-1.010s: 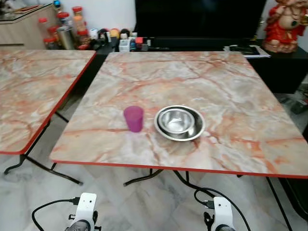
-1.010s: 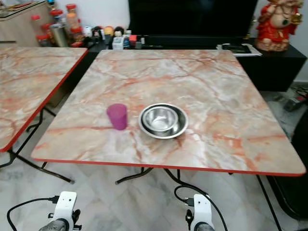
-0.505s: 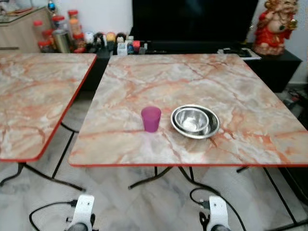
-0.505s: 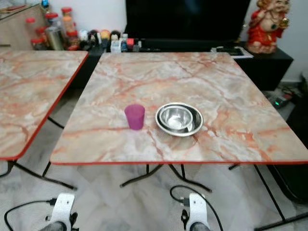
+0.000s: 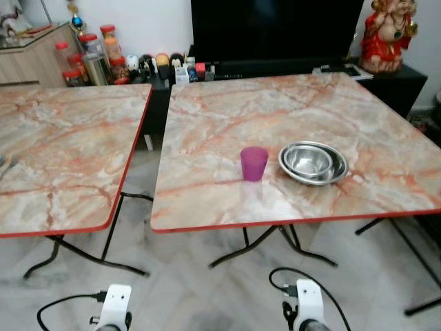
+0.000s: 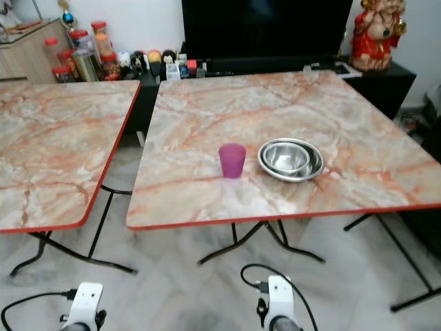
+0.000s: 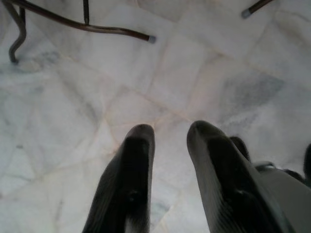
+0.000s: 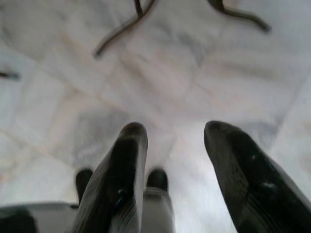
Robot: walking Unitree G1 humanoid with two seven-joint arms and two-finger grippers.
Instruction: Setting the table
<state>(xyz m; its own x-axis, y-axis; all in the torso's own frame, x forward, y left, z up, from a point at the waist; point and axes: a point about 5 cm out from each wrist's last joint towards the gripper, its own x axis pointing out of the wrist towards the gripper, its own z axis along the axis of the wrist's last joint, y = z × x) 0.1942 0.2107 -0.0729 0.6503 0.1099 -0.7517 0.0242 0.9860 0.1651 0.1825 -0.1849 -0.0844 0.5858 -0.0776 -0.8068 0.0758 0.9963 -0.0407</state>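
Purple plastic cup point(image 5: 253, 163) stood upright on the right marble-top table point(image 5: 207, 131), just beside a steel bowl point(image 5: 313, 162) w/ a smaller bowl nested inside; cup and bowl apart, not touching. Second marble table point(image 5: 62, 152) sat to the left. Left gripper point(image 7: 167, 133) and right gripper point(image 8: 172, 133) hung low over the tiled floor point(image 5: 200, 296), fingers parted, holding nothing.

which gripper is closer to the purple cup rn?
Right, though neither is close. The right gripper hangs low over the floor, just short of the table's near edge, roughly below the purple cup. The left gripper hangs equally low, well off to the cup's left.
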